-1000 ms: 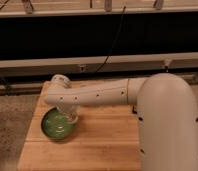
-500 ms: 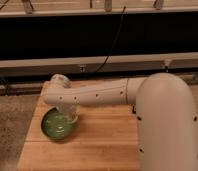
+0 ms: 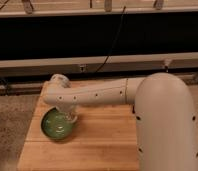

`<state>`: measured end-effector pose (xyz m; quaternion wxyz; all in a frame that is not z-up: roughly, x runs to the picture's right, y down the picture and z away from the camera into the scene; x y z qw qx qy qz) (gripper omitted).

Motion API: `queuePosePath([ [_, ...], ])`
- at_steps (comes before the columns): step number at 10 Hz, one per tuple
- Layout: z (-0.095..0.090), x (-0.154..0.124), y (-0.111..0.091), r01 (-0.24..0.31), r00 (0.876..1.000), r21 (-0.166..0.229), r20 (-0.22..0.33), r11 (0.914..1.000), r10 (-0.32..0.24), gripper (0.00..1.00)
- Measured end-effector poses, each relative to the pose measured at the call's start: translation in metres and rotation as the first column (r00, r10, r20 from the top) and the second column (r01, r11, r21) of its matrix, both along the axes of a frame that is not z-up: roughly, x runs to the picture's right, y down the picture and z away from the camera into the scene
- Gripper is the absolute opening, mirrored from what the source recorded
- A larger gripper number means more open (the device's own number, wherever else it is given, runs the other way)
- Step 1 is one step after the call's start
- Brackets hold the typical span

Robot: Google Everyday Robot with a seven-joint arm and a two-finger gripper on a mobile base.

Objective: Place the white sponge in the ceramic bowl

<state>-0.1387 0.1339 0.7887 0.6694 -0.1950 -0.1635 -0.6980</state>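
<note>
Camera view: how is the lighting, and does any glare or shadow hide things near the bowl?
Camera view: warm, even light falls on the wooden board; the recess behind it is nearly black. Camera view: the ceramic bowl shows a faint sheen, no harsh glare. Camera view: the arm shades the bowl's right rim, where the gripper is; no sponge shows.

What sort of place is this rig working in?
Probably a lab or test bay: a wooden table on speckled floor, a black barrier with rails, a hanging cable. The gripper is over the bowl, at its right edge.
</note>
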Motion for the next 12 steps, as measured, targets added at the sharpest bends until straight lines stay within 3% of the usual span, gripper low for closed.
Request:
queuePosePath([
  [3,0.0006,-0.0007,-0.0008,0.004,1.0,0.001,0.005,1.0,-0.004,0.15],
  [7,0.0014,-0.0017,-0.0015,0.009,1.0,0.003,0.011,1.0,-0.009,0.19],
  [9,0.0018,-0.0021,-0.002,0.012,1.0,0.004,0.014,0.9999,-0.012,0.15],
  [12,0.0021,-0.0027,-0.0025,0.015,1.0,0.006,0.018,0.9999,-0.015,0.24],
])
